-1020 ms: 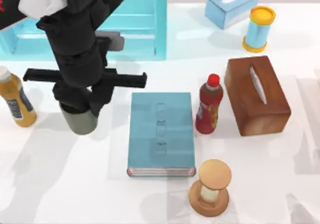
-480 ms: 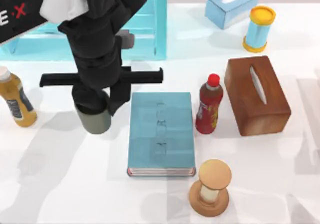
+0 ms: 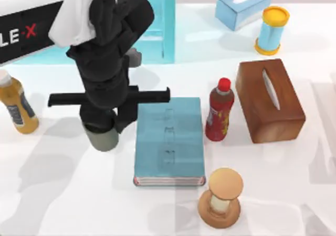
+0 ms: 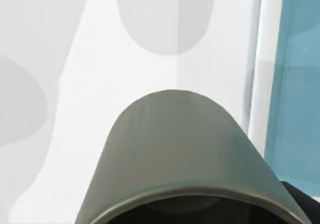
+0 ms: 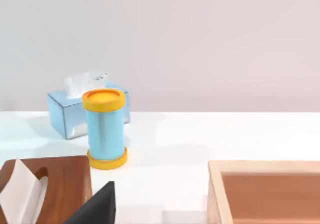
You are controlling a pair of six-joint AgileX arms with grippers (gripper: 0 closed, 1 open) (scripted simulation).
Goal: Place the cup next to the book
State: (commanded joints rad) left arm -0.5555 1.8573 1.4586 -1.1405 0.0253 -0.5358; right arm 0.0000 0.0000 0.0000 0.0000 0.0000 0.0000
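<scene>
The left gripper (image 3: 105, 121) is pinching the cup (image 3: 103, 138) by its rim, just beside the book (image 3: 169, 140)'s left edge, mid-desk (image 3: 63, 194).

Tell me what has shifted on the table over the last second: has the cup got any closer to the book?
Yes. The left gripper, shut on the cup, has carried it toward the table's right and slightly nearer the front edge; the cup now sits close beside the book, at its left edge. The grip has not been released. The book, red bottle, wooden tissue box and hourglass stayed put.
</scene>
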